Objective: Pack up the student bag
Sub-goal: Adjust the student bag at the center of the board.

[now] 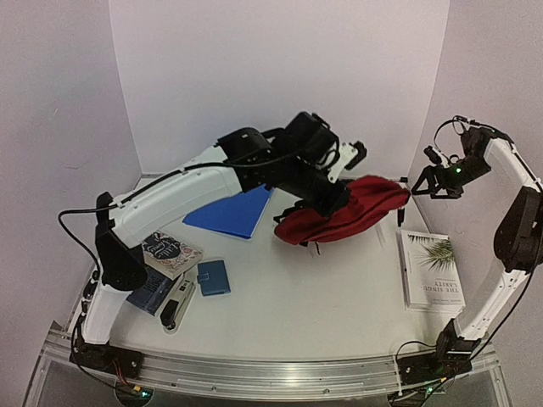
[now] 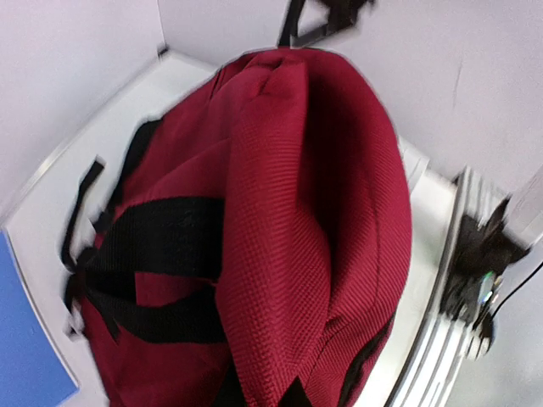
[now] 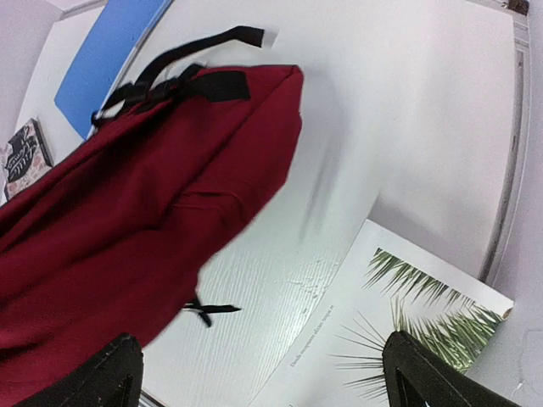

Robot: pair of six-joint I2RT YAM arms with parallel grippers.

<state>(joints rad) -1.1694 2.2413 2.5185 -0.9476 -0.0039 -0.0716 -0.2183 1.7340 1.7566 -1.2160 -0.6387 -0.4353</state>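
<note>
**Surface** (image 1: 322, 314): white, flat and matte, running back from a ribbed metal rail (image 1: 280, 373) at the near edge. Pale lilac walls (image 1: 280, 76) are closing it in on three sides.

**Near left:** a stapler (image 1: 176, 305), black and grey, is lying lengthwise. Just beside it a small blue case (image 1: 213, 277), rectangular, is lying flat. A book (image 1: 172, 253) with a dark patterned cover is resting behind them.

**Near right:** a white book (image 1: 431, 270) printed with a green palm leaf is lying flat, well apart from the left group.

**Middle left:** a blue folder (image 1: 231, 212), thin and smooth, is lying at an angle.

**Middle, farther back:** the bag (image 1: 365, 208), dark red woven fabric with black webbing straps, is sagging in a long soft lump between the two arms. Its right end is casting a shadow on the surface below.

**Left arm:** white links with black joints are stretching diagonally from the near left corner. The left fingers (image 1: 333, 202) are pinching the bag's fabric near its middle; the wrist view is filled with red weave.

**Right arm:** it is rising along the right wall and bending inward. The right fingers (image 3: 114, 373) are spreading wide, holding nothing, just beside the bag's right end.
</note>
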